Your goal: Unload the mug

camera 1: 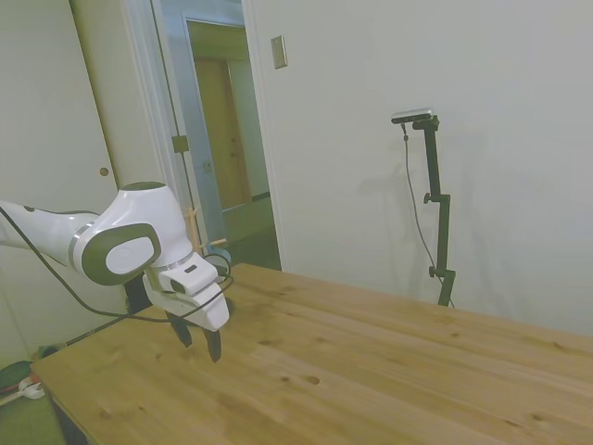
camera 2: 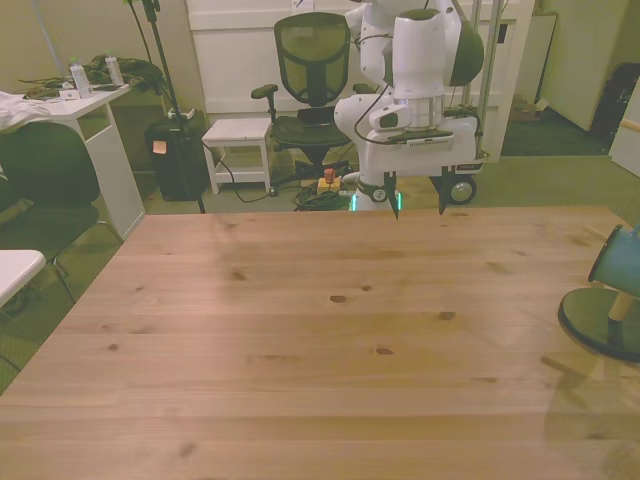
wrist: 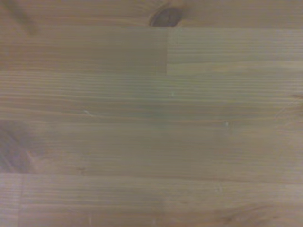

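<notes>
One mug [camera 2: 617,258] hangs on the peg stand [camera 2: 604,322] at the front view's right edge, partly cut off. Farther back, the gripper [camera 2: 418,207] hovers wide open and empty, well apart; yanking sideways could tip the stand.

table [camera 2: 300,330]: knotty wood, satin | arm [camera 1: 120,243]: glossy white plastic | mug [camera 2: 618,258]: smooth enamel

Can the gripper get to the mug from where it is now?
Probably yes. The gripper hangs open over bare table; the mug sits on its stand at the front view's right edge, with nothing between them. Reach that far is unconfirmed.
</notes>
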Motion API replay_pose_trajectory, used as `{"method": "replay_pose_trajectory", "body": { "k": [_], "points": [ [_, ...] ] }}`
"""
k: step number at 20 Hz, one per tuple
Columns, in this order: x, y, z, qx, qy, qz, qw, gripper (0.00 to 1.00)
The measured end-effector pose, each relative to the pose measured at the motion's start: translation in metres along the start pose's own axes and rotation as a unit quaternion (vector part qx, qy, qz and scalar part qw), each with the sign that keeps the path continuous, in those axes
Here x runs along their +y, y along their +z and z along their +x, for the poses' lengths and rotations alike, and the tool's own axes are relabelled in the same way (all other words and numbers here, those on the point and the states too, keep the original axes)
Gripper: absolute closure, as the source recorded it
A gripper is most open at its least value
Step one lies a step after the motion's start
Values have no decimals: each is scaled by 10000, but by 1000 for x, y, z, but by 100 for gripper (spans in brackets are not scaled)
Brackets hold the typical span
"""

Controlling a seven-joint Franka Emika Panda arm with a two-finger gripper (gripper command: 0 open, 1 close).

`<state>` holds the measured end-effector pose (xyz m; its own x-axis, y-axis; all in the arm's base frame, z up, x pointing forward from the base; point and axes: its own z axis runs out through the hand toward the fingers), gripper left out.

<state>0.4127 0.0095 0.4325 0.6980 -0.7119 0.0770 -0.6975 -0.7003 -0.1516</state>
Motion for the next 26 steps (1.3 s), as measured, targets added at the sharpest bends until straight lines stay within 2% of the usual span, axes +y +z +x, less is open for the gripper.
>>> {"method": "replay_pose_trajectory", "body": {
  "k": [7, 16, 26],
  "points": [
    [1, 5, -1, -18, 73, -17, 10000, 0],
    [-22, 7, 20, 67, 79, 169, 9998, 0],
    [-74, -1, 50, 87, -74, 325, 9994, 0]
  ]
}}
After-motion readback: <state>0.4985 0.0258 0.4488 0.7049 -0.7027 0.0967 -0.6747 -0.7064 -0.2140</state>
